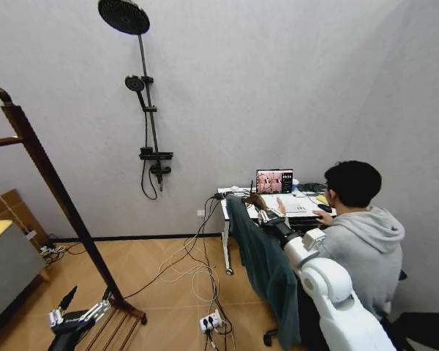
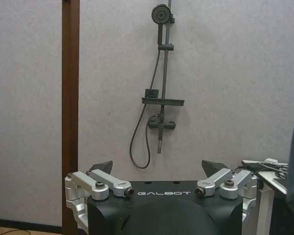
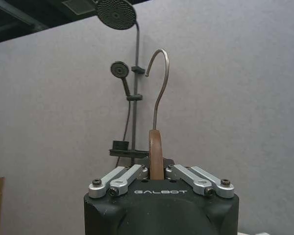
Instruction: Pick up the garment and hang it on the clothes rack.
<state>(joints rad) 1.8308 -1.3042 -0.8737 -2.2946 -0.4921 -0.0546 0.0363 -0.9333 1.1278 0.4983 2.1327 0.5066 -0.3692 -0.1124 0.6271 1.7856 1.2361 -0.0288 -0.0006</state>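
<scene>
Teal garment hangs from right gripper | clenched on wooden hanger | left gripper released, low

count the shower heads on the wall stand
2: a big shower head tops the stand; a small hand shower clips lower on it. None seem hidden.

I'm working in what looks like a test room dressed as a home, not a real bathroom. A shower stand is fixed to a plain grey wall above wood flooring, beside a wooden rack. Cables and a power strip trail across the floor to a bench with a laptop.
</scene>
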